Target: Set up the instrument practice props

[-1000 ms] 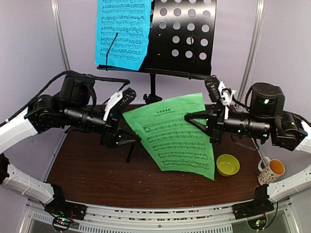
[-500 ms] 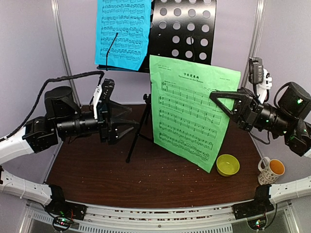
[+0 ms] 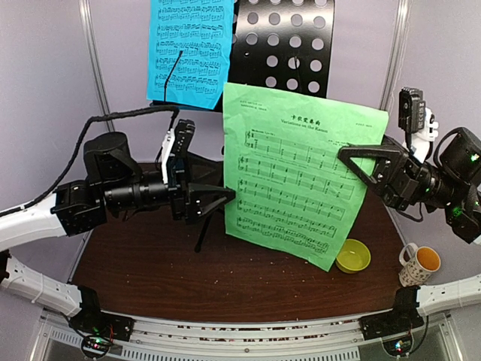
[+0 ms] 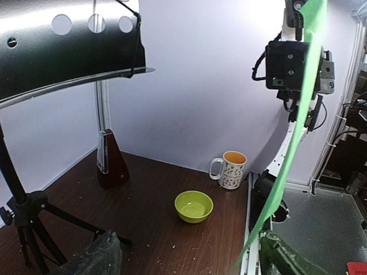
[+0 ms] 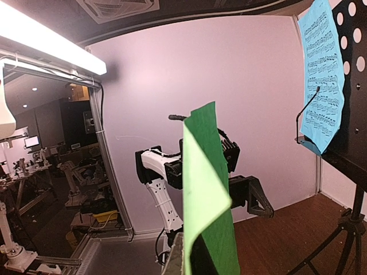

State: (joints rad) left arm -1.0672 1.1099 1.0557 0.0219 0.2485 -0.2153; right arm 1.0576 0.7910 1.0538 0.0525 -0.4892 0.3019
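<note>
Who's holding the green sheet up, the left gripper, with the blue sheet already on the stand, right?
No, the right gripper pinches the green sheet by its edge; the left gripper stands open. The blue sheet is on the stand, per the top view.

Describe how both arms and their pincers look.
The left arm and right arm share black cylindrical upper links, bulky round joints and white lower links. A black braided cable loops over the left one. The left pincer and right pincer have black, triangular open-frame fingers.
</note>
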